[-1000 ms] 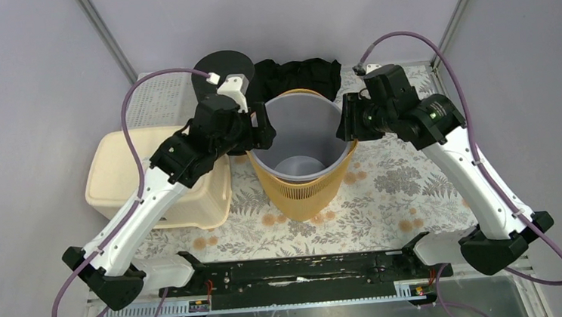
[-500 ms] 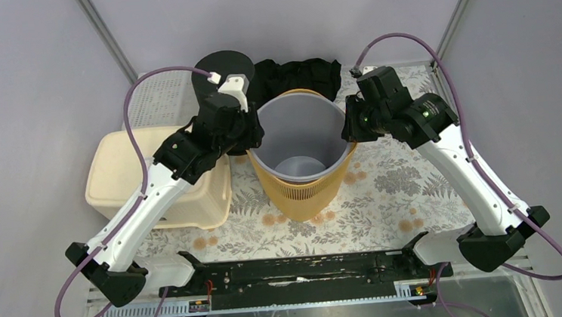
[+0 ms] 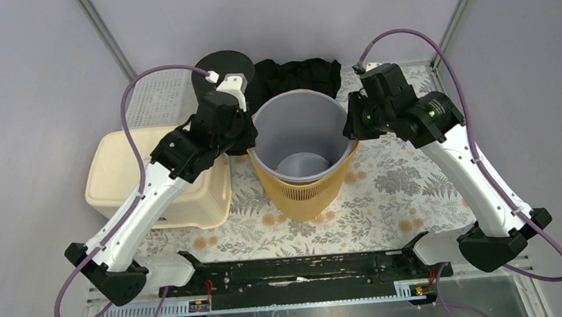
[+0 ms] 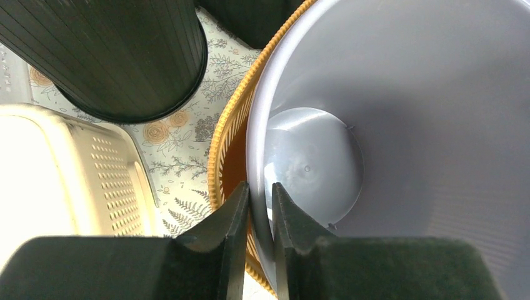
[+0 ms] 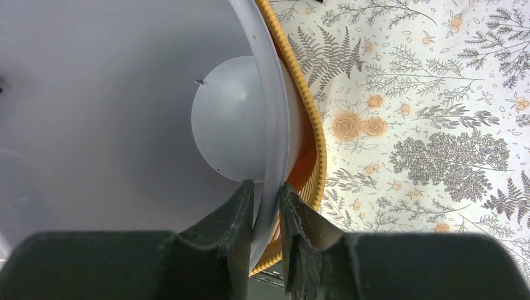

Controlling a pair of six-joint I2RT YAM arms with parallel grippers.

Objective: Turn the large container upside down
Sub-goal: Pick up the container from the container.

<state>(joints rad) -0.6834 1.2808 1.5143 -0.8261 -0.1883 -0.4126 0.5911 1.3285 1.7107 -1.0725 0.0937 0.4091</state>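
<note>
The large container is a grey round bin, upright and open at the top, nested inside an orange slotted basket in the middle of the table. My left gripper is shut on its left rim; the left wrist view shows one finger inside and one outside the grey wall, the gripper pinching the rim. My right gripper is shut on the opposite right rim, and in the right wrist view the gripper clamps the thin grey wall just inside the orange basket.
A black ribbed round bin stands at the back left, close to the left wrist. Black cloth lies behind the container. A cream perforated basket sits on the left, a white perforated tray behind it.
Both grippers have closed onto the grey rim. The container has stayed in place.
</note>
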